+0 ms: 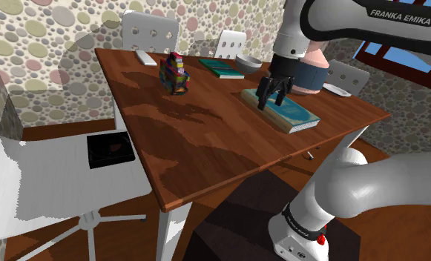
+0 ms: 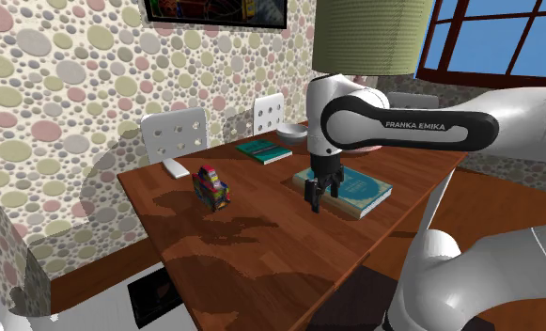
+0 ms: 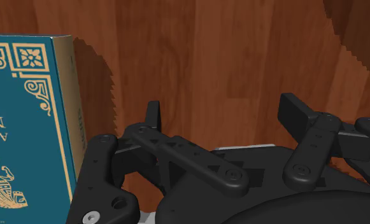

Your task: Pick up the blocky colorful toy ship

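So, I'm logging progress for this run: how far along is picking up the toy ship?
Nothing looks done yet: the colorful toy ship stands on the wooden table, untouched. In hand: the gripper hovers by the edge of a teal book, apart from the ship, fingers open and empty. Left: move across to the ship, lower, close on it and lift.

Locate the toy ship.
In the shoulder view the toy ship stands between the flat white object and the green book, left of the claw.
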`<action>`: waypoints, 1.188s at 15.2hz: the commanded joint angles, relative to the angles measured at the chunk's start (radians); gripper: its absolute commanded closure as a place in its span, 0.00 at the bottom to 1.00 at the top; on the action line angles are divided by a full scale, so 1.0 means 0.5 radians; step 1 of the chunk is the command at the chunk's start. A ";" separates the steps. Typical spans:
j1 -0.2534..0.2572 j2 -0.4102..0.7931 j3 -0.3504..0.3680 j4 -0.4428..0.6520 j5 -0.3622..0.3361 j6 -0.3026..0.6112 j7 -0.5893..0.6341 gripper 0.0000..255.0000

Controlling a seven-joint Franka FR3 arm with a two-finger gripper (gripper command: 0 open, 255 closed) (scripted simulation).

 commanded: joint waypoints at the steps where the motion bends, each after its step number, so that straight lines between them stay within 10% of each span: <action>1: 0.000 0.000 0.000 0.000 0.000 0.000 0.000 0.00; 18: 0.112 1.273 0.106 1.080 0.065 0.305 0.064 0.00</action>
